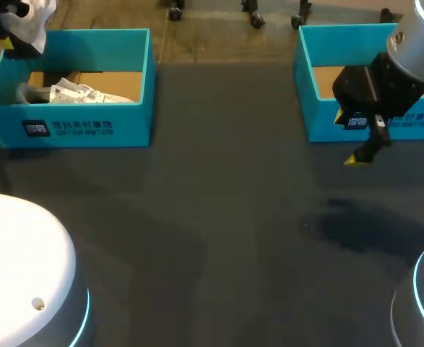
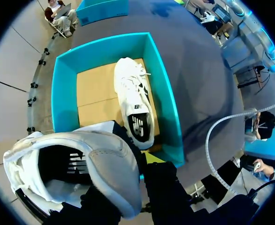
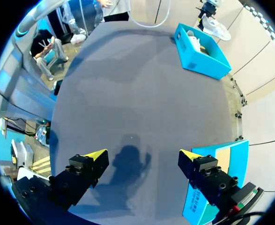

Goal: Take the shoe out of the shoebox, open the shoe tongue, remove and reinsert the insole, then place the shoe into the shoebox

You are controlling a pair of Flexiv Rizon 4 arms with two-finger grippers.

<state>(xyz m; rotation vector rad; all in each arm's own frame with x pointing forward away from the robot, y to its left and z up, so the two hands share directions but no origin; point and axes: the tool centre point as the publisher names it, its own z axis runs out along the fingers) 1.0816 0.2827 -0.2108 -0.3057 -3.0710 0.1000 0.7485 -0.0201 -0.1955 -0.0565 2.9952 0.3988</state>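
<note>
My left gripper (image 1: 13, 32) is shut on a white shoe (image 1: 37, 18), held in the air over the back left corner of the left teal shoebox (image 1: 89, 126). In the left wrist view the held shoe (image 2: 104, 159) fills the foreground, its opening facing the camera and hiding most of the fingers. A second white shoe (image 2: 135, 105) lies on the cardboard floor of the box (image 2: 64, 93) below, also seen from above (image 1: 78, 92). My right gripper (image 1: 360, 157) hangs open and empty above the table, just in front of the right teal shoebox (image 1: 320, 79).
The right shoebox (image 3: 221, 164) stands close beside one finger of my right gripper (image 3: 144, 157). The dark table (image 1: 219, 217) stretches between the two boxes. The left box (image 3: 200, 51) sits far across the table in the right wrist view.
</note>
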